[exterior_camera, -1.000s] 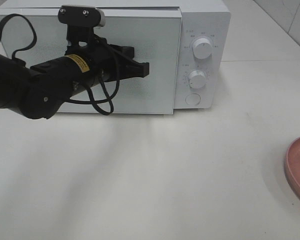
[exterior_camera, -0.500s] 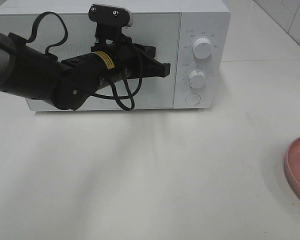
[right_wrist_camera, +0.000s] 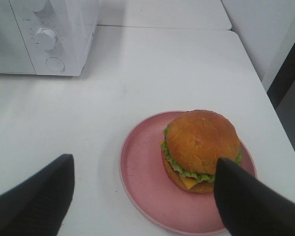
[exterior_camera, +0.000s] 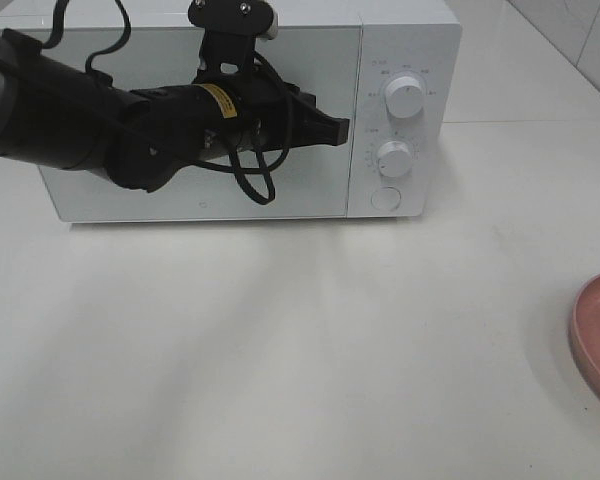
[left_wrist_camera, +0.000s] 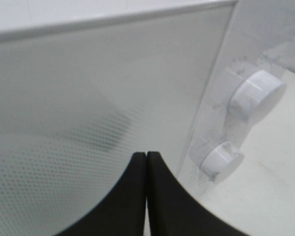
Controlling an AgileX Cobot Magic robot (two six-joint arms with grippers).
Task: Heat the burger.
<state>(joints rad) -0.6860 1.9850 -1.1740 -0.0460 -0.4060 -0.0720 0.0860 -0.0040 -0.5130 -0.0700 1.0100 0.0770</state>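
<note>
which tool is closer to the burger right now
Right. The right tool hangs open just above the burger on its pink plate; the left tool is shut at the microwave door, far across the table.

Microwave [exterior_camera: 400, 60]: glossy white casing, probably plastic. Plate [right_wrist_camera: 147, 191]: matt pink. Burger [right_wrist_camera: 201, 142] bun: glossy brown. Tabletop [exterior_camera: 280, 350]: smooth, matt white.

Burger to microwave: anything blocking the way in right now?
Yes. The microwave door is shut, so the cavity is closed off. The burger sits on the pink plate, apart from the microwave, with bare table between. The left gripper, shut, is at the door's front; the right gripper is open above the plate.
</note>
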